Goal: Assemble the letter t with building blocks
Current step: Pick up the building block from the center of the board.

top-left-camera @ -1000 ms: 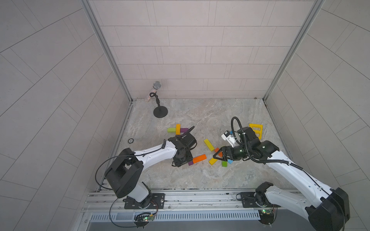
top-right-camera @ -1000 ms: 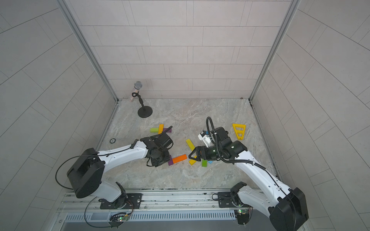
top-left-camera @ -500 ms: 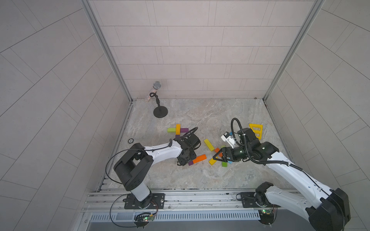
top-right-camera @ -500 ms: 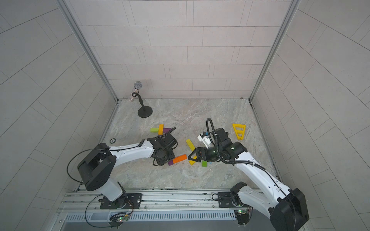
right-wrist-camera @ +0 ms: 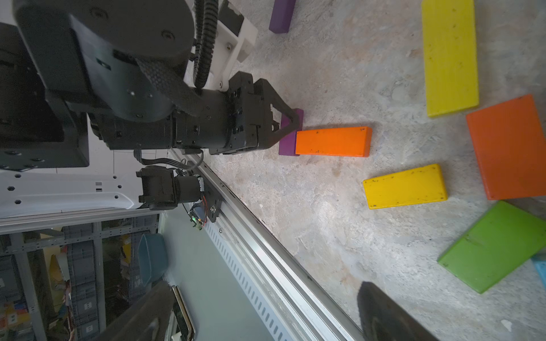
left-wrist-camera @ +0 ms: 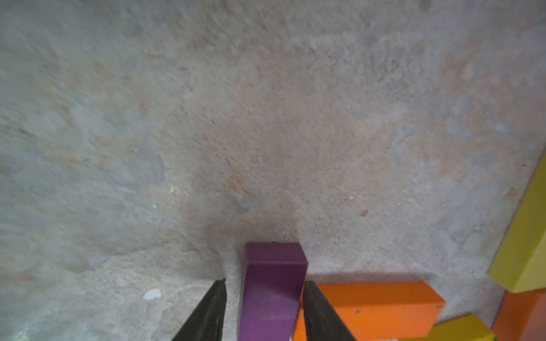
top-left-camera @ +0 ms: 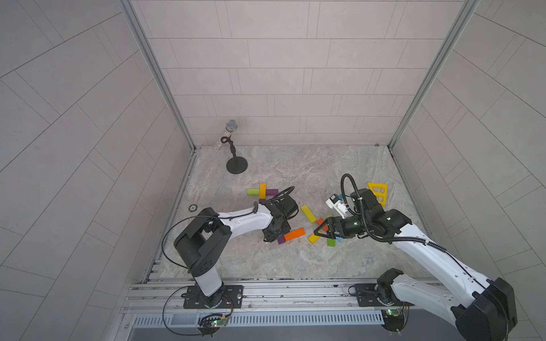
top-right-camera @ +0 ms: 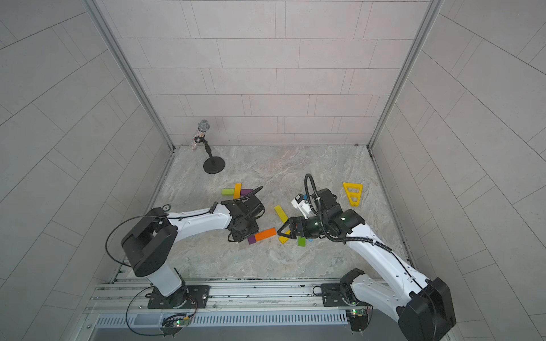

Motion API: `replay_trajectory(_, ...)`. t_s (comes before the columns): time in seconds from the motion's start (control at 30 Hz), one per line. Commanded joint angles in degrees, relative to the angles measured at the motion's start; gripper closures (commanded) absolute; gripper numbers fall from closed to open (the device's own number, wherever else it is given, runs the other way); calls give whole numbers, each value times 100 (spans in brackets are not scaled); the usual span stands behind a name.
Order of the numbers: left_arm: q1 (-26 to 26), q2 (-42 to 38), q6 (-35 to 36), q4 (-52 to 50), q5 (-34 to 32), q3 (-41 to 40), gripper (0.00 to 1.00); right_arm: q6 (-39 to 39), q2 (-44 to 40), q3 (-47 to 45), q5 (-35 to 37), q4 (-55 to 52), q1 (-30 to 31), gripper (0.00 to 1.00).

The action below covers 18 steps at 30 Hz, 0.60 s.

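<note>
The left pincer [left-wrist-camera: 264,283] straddles the purple block [left-wrist-camera: 271,295] on the tabletop [left-wrist-camera: 266,118], one finger touching it, the other just clear. The right pincer [top-left-camera: 317,232] hangs spread wide over a yellow block [top-left-camera: 312,238].

Robot lab test cell: pale tiled panel walls [top-left-camera: 295,73], stone-look tabletop [top-left-camera: 295,265], aluminium mounting rail [top-left-camera: 295,290] (stacked storage crates [right-wrist-camera: 81,290] beyond).

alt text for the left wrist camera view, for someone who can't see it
The left gripper straddles a purple block on a marbled stone tabletop, with a small gap showing beside one black finger. An orange block lies close beside it, and part of a yellow block shows at the frame's edge.
</note>
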Motion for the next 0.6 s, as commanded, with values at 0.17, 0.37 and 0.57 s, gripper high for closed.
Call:
replay_trajectory(0.17, -70, 197, 398, -430, -153, 265, 54, -70, -1, -25, -98, -5, -27, 0)
replay_trajectory(0.37, -140, 178, 375, -442, -126, 185, 55, -53, -4, -26, -81, -6, -40, 0)
replay_trajectory(0.57, -181, 147, 326, -373, -115, 128, 56, -40, -21, -27, -73, -1, -32, 0)
